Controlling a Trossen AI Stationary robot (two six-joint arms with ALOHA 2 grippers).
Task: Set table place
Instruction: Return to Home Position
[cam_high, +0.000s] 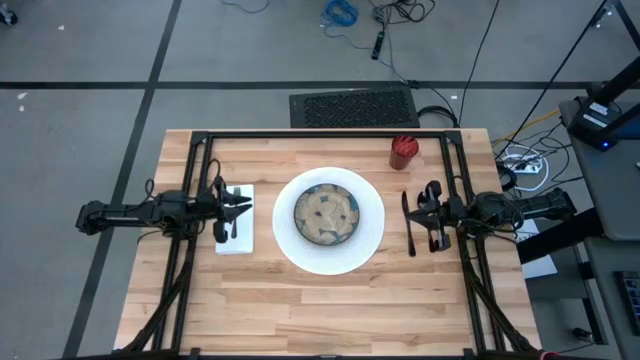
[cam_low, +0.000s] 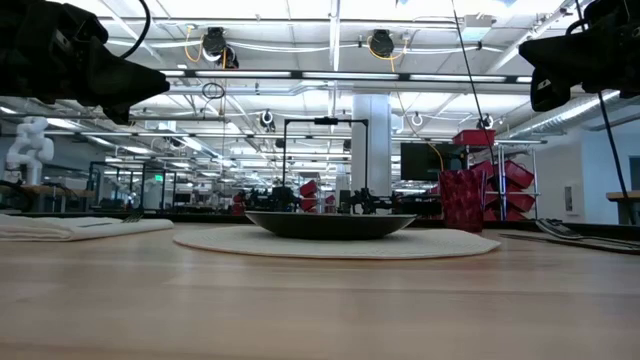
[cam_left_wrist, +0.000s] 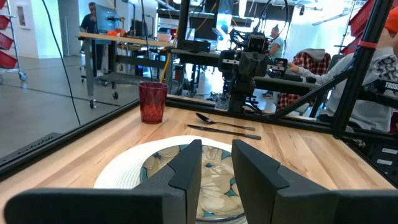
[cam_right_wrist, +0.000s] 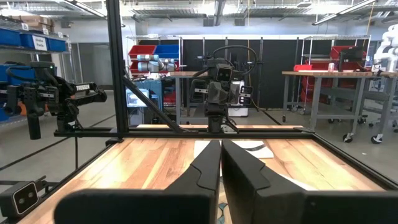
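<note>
- High view: the worktop (cam_high: 300, 310) carries a white plate (cam_high: 375, 228) at its centre, with a patterned bowl (cam_high: 327, 215) on it. Taking the plate as the dial, a white napkin (cam_high: 243, 240) lies at 9 o'clock, a red glass (cam_high: 404, 152) stands at 1 o'clock, and a dark knife (cam_high: 409, 228) lies at 3 o'clock. The left gripper (cam_high: 243, 203) hangs over the napkin and the right gripper (cam_high: 425, 203) hangs just beyond the knife. Both point inward at the plate.
- Low view: this is the only view that shows height. Both arms sit high in the upper corners, well clear of the wood. The bowl rises from the plate, the glass stands upright behind the plate's right rim, and the napkin lies flat at the left.
- Left wrist view: the left fingers (cam_left_wrist: 186, 174) stand narrowly parted, with the bowl showing through the slit, and they grasp nothing. A spoon (cam_left_wrist: 208, 117) shows here, lying beside the knife and farther from the plate. People are at benches in the room behind.
- Right wrist view: the right fingers (cam_right_wrist: 205, 168) are pressed together, empty. The left arm faces them across the worktop, with the napkin below it.
</note>
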